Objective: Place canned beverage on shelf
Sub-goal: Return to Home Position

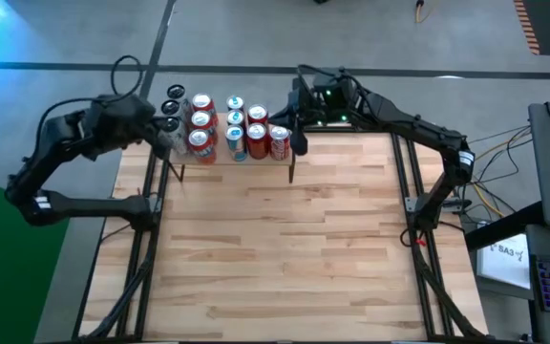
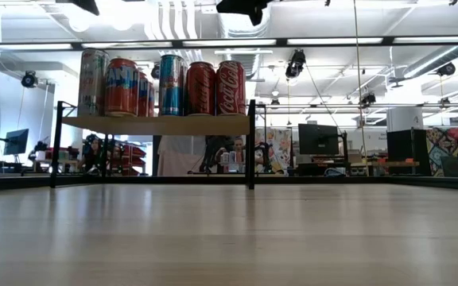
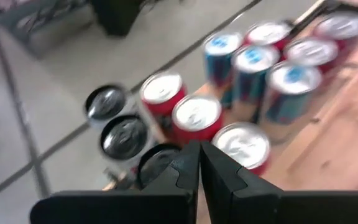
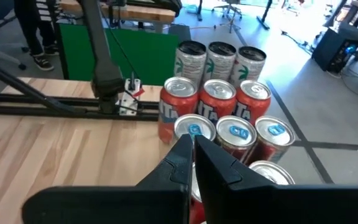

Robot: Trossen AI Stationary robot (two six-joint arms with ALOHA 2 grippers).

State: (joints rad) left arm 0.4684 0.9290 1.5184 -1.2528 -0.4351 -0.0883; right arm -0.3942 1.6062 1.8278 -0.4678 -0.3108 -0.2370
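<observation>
Cans (image 1: pixel 227 122): I logged them upright in tight rows on the shelf (image 2: pixel 157 125), at the tabletop (image 1: pixel 285 248) far edge. Left claw (image 3: pixel 199 168): pressed together, empty, beside the shelf's left end. Right claw (image 4: pixel 192 158): likewise, by the right end.

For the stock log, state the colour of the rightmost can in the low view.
Red with white script; the can shows best in the low view.

coca-cola script on rightmost red can (image 2: pixel 230 87), "ta" letters on middle-row red cans (image 4: pixel 217 107)
</observation>
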